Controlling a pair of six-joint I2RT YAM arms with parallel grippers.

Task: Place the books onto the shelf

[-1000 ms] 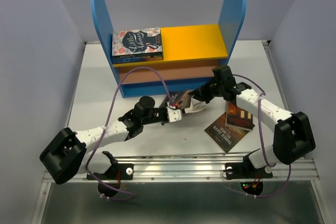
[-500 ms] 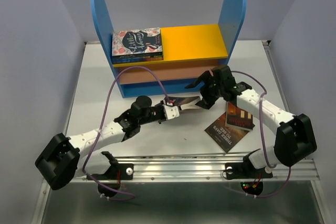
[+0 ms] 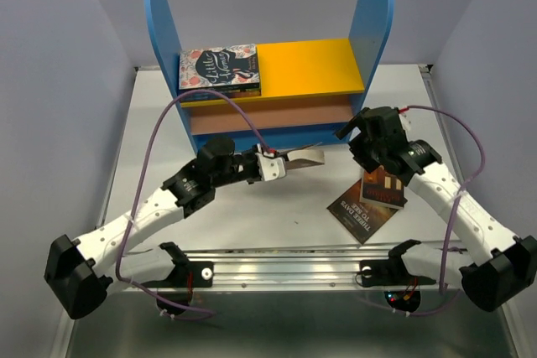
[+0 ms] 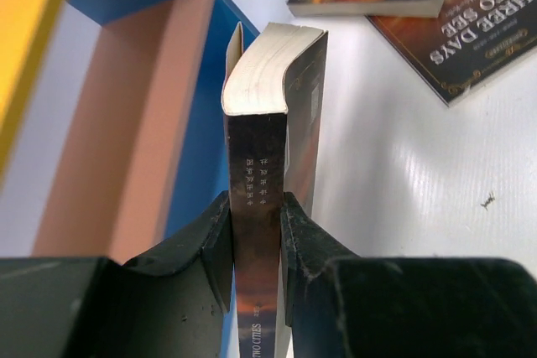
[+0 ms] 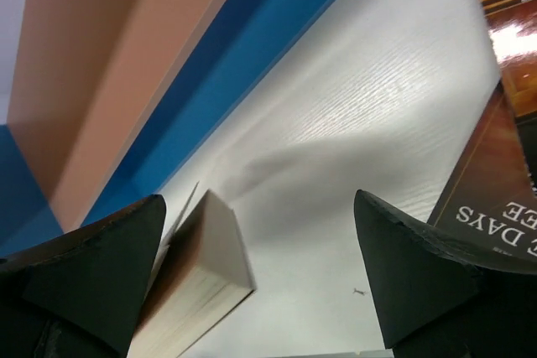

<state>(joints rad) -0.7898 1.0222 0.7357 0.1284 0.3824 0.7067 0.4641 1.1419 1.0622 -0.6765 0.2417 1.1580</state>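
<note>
right gripper [image 5: 258, 199] withdrew; book [image 4: 262, 136] stays pinched in left gripper [image 4: 256, 207].

From the top camera I see bright, even light from above; shadows on the white bench [image 3: 277, 215] are soft and pale, and the metal rail [image 3: 294, 259] at the near edge shines. In the left wrist view the Two Cities paperback [image 4: 260, 148] is sharp at its pages, blurred at its near end. In the right wrist view glare whitens the cover of the brown book [image 5: 510, 44].

Robot lab cell: plain screens [image 3: 50, 81], aluminium rail [image 3: 285, 267].
</note>
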